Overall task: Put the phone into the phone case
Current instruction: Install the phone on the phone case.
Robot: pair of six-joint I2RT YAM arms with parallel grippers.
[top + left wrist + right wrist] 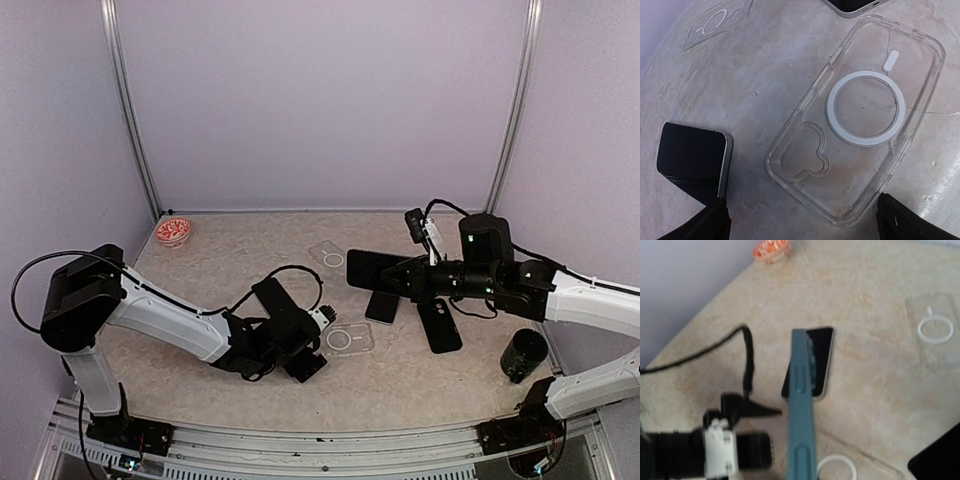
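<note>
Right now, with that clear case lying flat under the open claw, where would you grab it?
Probably by its two long side walls, coming straight down from above. The clear case lies flat on the table, so nothing can slip beneath it, and its raised rim is the only upright surface for fingers. The open left gripper hangs above its camera-cutout end.

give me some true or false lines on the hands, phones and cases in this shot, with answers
1. The right hand holds a phone off the table. True.
2. The left hand is shut on the near clear case. False: it is open, and that case lies free on the table.
3. A second clear case lies farther back. True.
4. The red bowl sits in the near right corner. False: it is in the far left corner.
</note>
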